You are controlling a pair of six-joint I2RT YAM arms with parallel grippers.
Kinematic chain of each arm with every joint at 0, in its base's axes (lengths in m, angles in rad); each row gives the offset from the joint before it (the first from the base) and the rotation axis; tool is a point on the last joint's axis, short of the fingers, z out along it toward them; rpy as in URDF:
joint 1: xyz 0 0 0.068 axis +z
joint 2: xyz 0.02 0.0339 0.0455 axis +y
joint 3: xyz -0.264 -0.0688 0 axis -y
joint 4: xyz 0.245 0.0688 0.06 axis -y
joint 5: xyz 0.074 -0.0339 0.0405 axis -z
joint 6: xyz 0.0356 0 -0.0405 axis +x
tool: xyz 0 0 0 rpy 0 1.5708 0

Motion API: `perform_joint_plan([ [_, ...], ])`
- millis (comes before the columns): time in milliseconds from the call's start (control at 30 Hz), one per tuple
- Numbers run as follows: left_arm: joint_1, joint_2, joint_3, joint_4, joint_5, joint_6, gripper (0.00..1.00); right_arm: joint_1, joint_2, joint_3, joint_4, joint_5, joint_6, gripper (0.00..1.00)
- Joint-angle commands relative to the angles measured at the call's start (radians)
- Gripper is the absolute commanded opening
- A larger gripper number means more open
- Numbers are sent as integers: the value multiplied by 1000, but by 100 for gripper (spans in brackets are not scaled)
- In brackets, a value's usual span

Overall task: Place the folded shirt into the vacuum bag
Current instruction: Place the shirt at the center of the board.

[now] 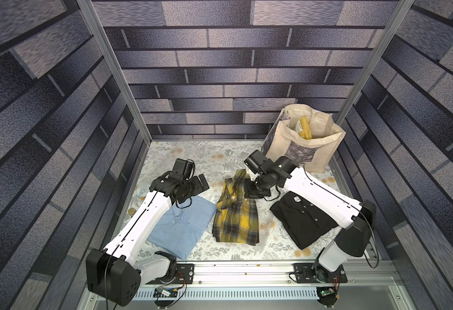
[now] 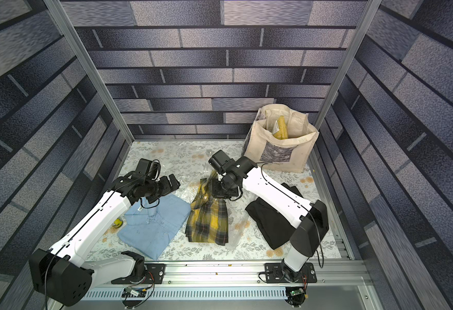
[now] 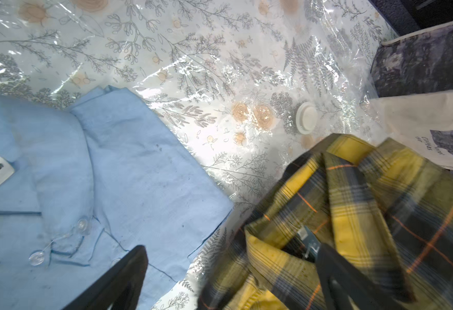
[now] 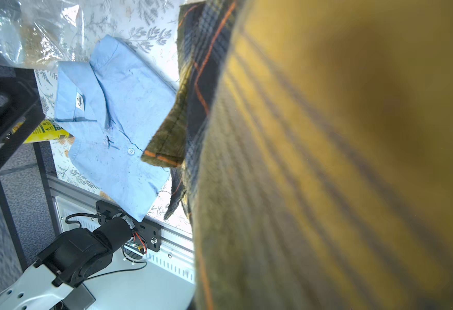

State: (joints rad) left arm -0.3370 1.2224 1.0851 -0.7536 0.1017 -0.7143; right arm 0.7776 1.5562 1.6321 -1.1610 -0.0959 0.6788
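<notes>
Three folded shirts lie in a row: light blue [image 1: 179,228], yellow-and-black plaid [image 1: 236,220] and black [image 1: 303,220]. My right gripper [image 1: 250,179] points down at the plaid shirt's far collar end and is shut on it, and that end is pulled up. Plaid cloth [image 4: 327,161] fills the right half of the right wrist view and hides the jaws. The vacuum bag [image 1: 214,158] is crinkly clear plastic spread over the back of the table, with its white valve cap [image 3: 306,118] beyond the plaid collar. My left gripper [image 3: 230,268] hangs open between the blue shirt [image 3: 112,174] and the plaid collar [image 3: 354,201], holding nothing.
A beige tote bag [image 1: 303,139] with a grey picture stands at the back right, a yellow packet inside. A small yellow item [image 2: 117,222] lies left of the blue shirt. More clear plastic [image 1: 267,233] shows beside the plaid shirt. Frame walls enclose the floral table [image 1: 220,252].
</notes>
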Motion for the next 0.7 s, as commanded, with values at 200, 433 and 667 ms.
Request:
perform_joint_plan([
  [200,-117,172,74,138,39,-10,100,-404,-337,-281,-196,96,21,6],
  [433,-155,258,132,145,50,13,100,-551,-306,-492,-81,318,135,10],
  [667,-174,287,137,138,49,27,100,-707,-326,-644,-2,351,110,29],
])
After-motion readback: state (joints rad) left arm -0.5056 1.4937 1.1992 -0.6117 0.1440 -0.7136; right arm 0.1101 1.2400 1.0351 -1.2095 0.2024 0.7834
